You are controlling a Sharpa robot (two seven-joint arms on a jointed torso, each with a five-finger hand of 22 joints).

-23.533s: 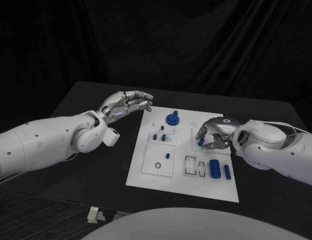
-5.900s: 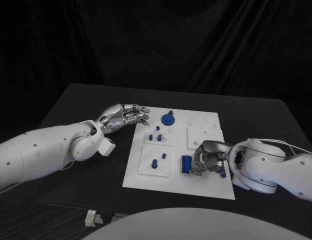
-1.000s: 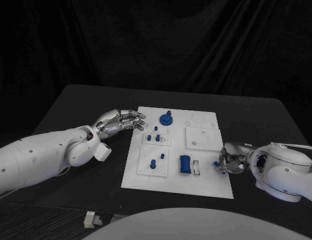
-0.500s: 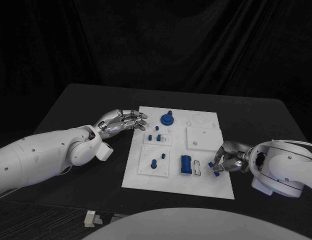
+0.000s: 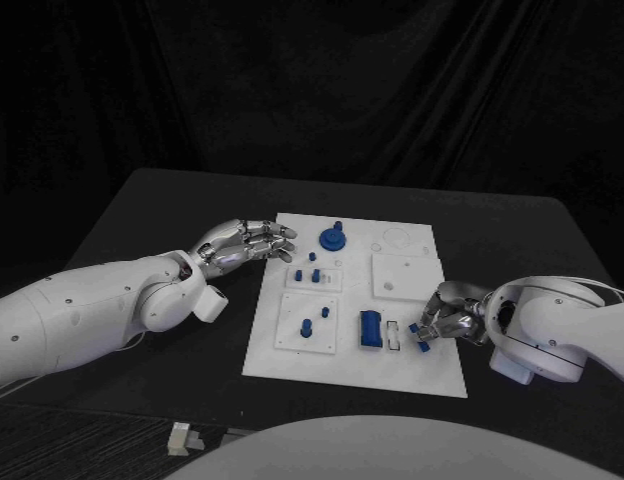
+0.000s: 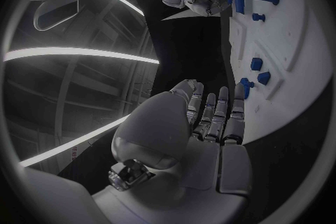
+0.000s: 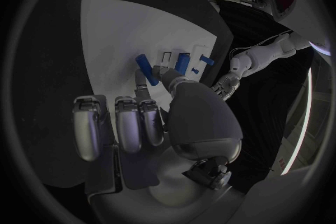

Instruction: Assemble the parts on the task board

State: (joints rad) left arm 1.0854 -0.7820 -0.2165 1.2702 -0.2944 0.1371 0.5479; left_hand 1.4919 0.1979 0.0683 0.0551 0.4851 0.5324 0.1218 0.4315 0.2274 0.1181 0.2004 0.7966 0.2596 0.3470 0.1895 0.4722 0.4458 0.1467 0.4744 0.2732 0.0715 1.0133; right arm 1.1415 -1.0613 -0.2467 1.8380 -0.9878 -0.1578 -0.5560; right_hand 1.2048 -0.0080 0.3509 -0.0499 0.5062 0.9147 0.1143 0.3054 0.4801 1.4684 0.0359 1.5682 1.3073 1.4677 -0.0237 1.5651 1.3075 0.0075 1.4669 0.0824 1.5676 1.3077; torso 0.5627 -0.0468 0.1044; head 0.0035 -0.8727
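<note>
1. White task board [image 5: 413,375] lies mid-table; I see my right hand [image 5: 449,320] at its right edge, near the front corner, pinching a small blue part [image 5: 423,332] between fingertips.
2. Just inboard, a larger blue block [image 5: 371,328] sits in its slot.
3. My left hand [image 5: 240,243] hovers beside the board's left edge, near the far corner, fingers loosely curled, holding nothing.
4. Round blue knob [image 5: 335,238] stands near the board's far edge.
</note>
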